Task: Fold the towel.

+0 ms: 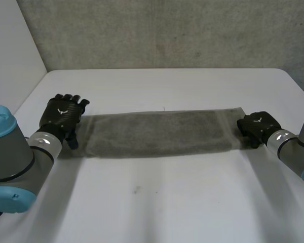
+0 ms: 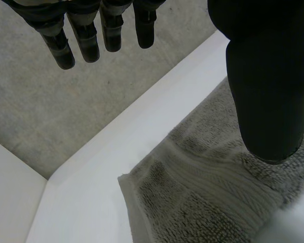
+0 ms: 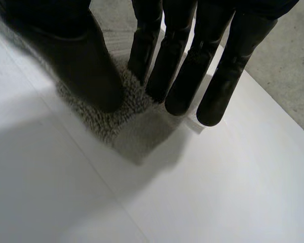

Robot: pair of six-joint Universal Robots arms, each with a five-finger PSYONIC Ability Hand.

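A grey towel (image 1: 157, 132), folded into a long narrow strip, lies flat across the middle of the white table (image 1: 167, 202). My left hand (image 1: 63, 117) hovers over the strip's left end, open, its fingers straight. In the left wrist view the left hand's thumb (image 2: 266, 76) hovers over the towel (image 2: 192, 202) near its corner, and its fingers (image 2: 86, 40) reach past the cloth. My right hand (image 1: 256, 126) is at the strip's right end. There its fingers (image 3: 187, 76) and thumb (image 3: 86, 66) close together on the towel's edge (image 3: 104, 124).
A grey concrete wall (image 1: 162, 35) stands behind the table's far edge (image 1: 162, 69). A white panel (image 1: 10, 50) closes the left side. Bare tabletop lies in front of the towel and behind it.
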